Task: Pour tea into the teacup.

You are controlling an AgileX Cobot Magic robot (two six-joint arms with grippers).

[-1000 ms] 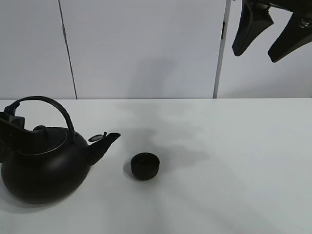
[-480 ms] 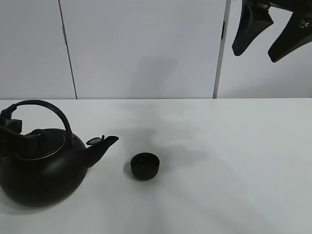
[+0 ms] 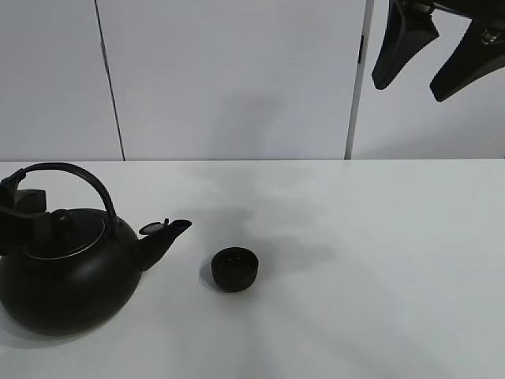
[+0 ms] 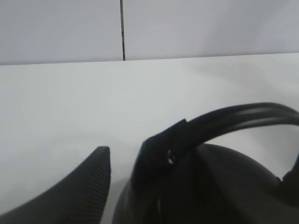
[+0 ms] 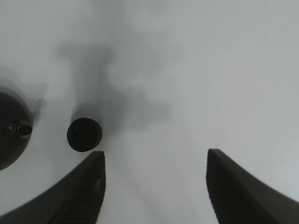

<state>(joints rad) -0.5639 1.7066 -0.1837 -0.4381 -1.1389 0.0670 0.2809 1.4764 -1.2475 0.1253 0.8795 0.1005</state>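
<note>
The left pincer point(image 3: 17, 212) has just loosened its hold on the kettle's arched handle point(image 3: 75, 171), jaws parted around it, and the kettle point(image 3: 71, 272) now sits level on the white worktop point(image 3: 379, 268), apparently set down. The teacup point(image 3: 234, 268) stands just beyond the spout; no tea shows. The right pincer point(image 3: 430, 47) hangs spread and empty high against pale wall panels.

- The left gripper point(image 3: 17, 212) sits low at the left edge of the exterior view, at the base of the kettle handle point(image 4: 233, 119).
- In the left wrist view one ribbed finger point(image 4: 88, 179) stands apart from the handle; the other is not shown.
- The right gripper point(image 3: 430, 47) hangs high at upper right, its two dark fingers point(image 5: 91, 186) spread, nothing between them.
</note>
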